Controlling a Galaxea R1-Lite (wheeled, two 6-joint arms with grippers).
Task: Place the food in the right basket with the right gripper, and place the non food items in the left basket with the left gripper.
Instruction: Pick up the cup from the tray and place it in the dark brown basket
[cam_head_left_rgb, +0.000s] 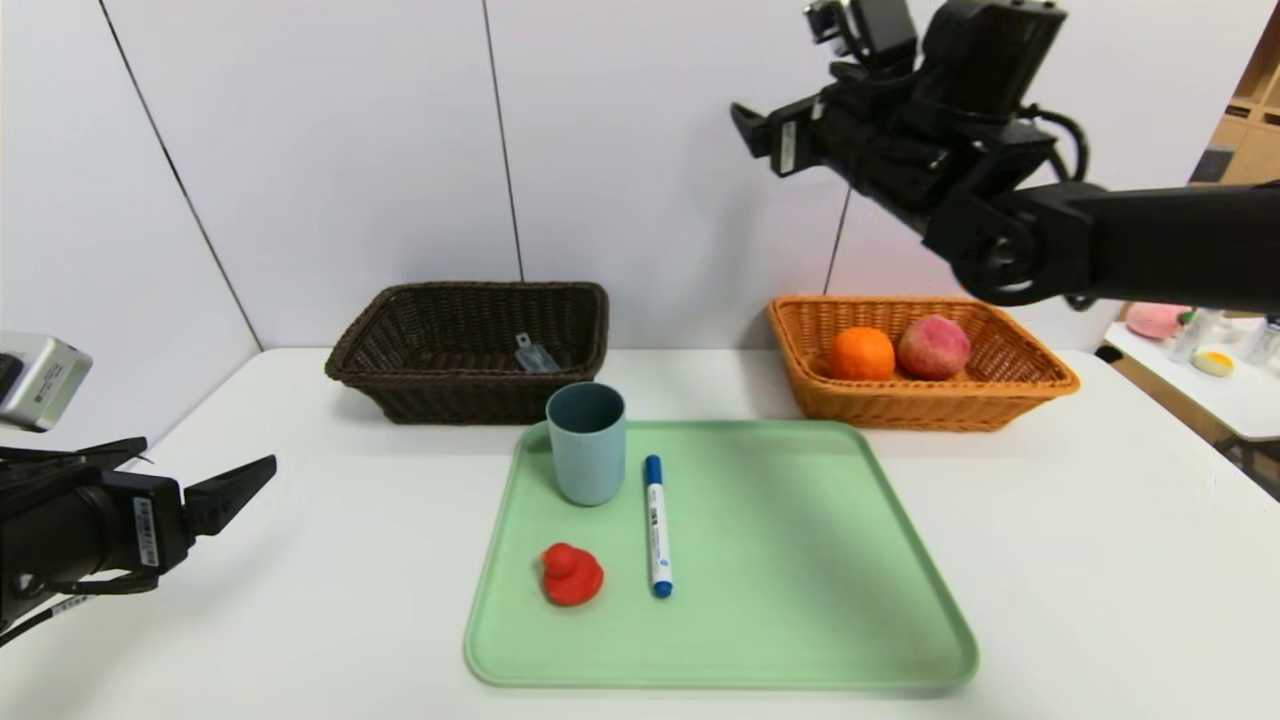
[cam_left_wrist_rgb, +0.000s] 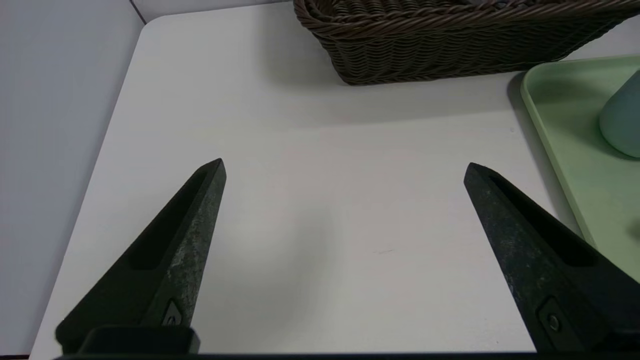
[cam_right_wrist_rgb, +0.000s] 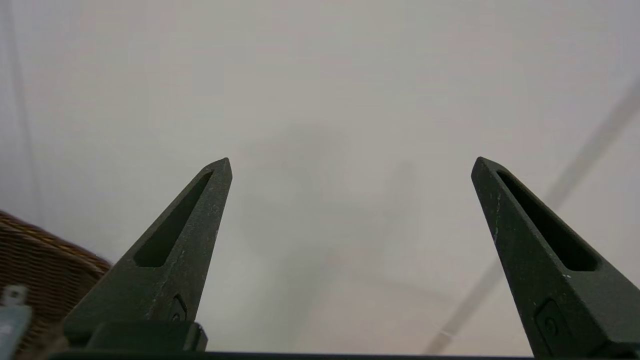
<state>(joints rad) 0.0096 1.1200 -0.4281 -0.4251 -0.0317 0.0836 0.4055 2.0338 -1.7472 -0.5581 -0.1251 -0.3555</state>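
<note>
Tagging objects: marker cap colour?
Blue: the marker has a white barrel with blue cap and tip, clearest in the head view.

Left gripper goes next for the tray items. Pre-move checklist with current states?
1. Left gripper open and empty: ok, fingers wide apart over bare table.
2. Right gripper clear of the workspace: ok, raised high above the orange-tan basket, empty.
3. Food sorted: ok, orange and peach lie in that basket.
4. Non-food left on green tray: not ok, cup, marker and red duck remain.
5. Dark basket has room: ok, only the clear case inside.
6. Cup upright: ok.
</note>
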